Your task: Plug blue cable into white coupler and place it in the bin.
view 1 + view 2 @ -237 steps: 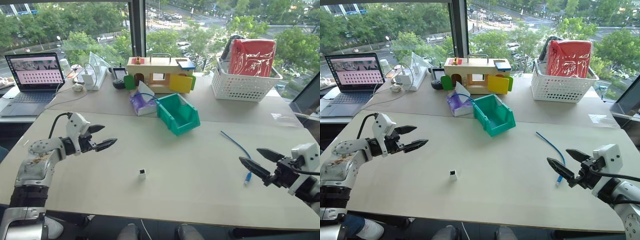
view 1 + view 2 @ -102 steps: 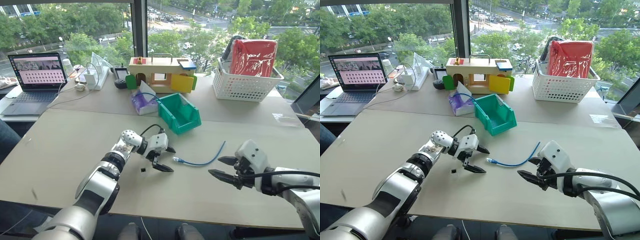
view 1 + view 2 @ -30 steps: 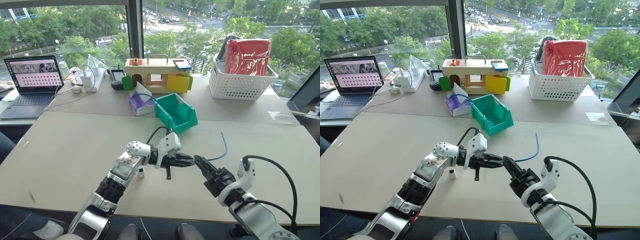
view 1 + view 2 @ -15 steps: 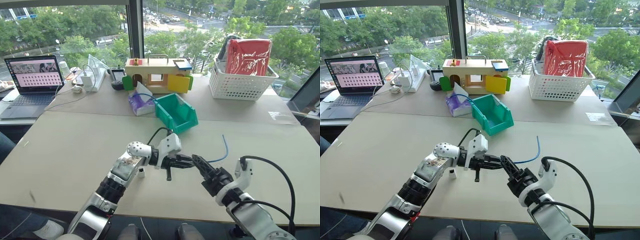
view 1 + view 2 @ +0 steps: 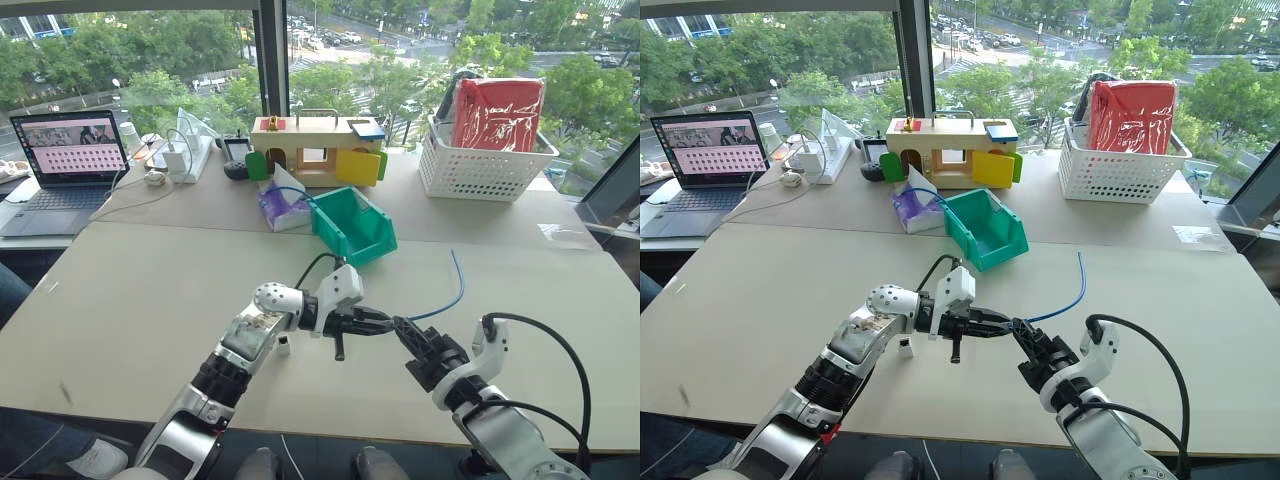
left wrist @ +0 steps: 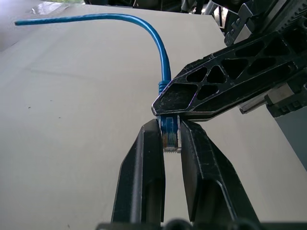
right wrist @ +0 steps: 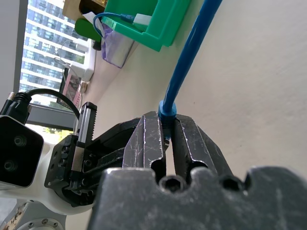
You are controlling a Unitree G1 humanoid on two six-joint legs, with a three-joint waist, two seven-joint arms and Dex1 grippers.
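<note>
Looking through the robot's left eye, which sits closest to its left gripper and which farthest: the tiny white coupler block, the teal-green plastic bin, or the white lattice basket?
From the left gripper:
1. Tiny white coupler block, on the table beside the left forearm.
2. Teal-green plastic bin, beyond it, mid-table.
3. White lattice basket, far right corner.

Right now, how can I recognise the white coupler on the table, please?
Start at the teal-green bin on the beige table. Come toward the robot, to its left forearm; the white coupler stands on the table just beside that forearm. It is a tiny white block, lying loose, while the blue cable is gripped by both hands.
</note>
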